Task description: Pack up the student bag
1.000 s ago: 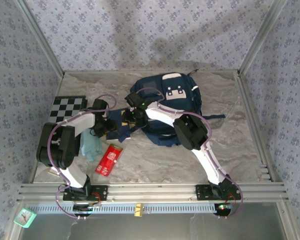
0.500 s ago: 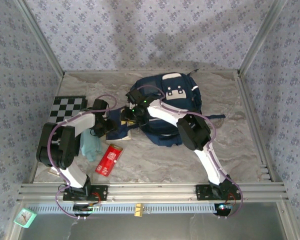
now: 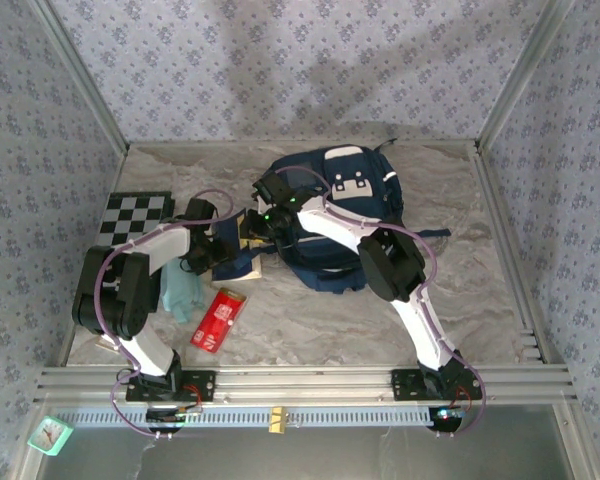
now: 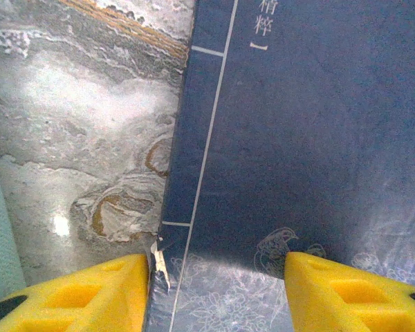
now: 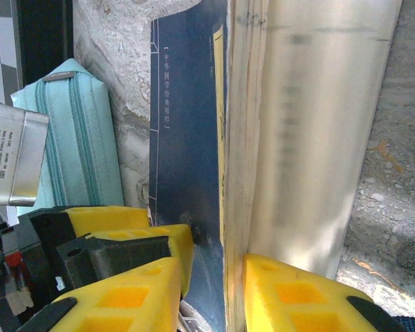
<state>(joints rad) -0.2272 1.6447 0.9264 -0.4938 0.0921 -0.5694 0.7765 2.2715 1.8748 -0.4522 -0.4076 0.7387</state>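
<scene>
Student bag [image 3: 368, 205], navy with white trim and a white buckle patch, lies on the marbled surface [image 3: 460, 290], its front facing up. Both arms reach to the bag's left side. Just left of the bag, the right end effector [image 5: 213, 266] stands part open astride the edge of a pale book [image 5: 318, 138]: one yellow finger is against the pale cover and a gap shows on the page-edge side. A little further left of the bag, the left end effector [image 4: 216, 273] is released, its fingers spread above a navy booklet [image 4: 283, 138] near its spine, gripping nothing. Further left of the bag lie a teal zip pouch [image 3: 180, 290] and a red packet [image 3: 217, 318], with a checkerboard [image 3: 135, 215] beyond them.
</scene>
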